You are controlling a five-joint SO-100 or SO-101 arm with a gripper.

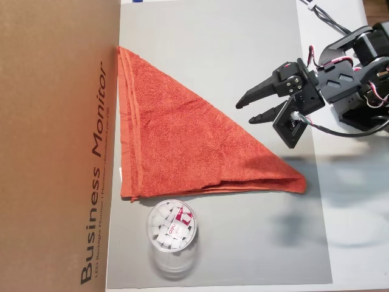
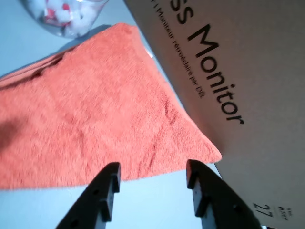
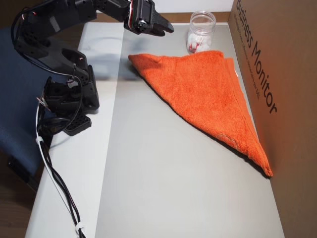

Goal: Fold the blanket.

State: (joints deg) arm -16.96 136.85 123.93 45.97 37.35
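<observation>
Overhead view: blanket (image 1: 182, 140) lies folded into a triangle on the grey mat (image 1: 255, 243), against the cardboard box (image 1: 55, 146). Fingers (image 1: 252, 109) are parted, empty, above the diagonal edge. Advise pinching one pointed corner cleanly, both layers together.

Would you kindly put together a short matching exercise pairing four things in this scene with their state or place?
Things:
1. orange-red terry-cloth blanket
2. clear plastic jar
3. black two-finger gripper
4. brown cardboard box

States:
A. open, holding nothing
B. folded into a triangle
C. printed "Business Monitor"
D. holds small white pieces

Pairs: 1-B, 2-D, 3-A, 4-C
</observation>
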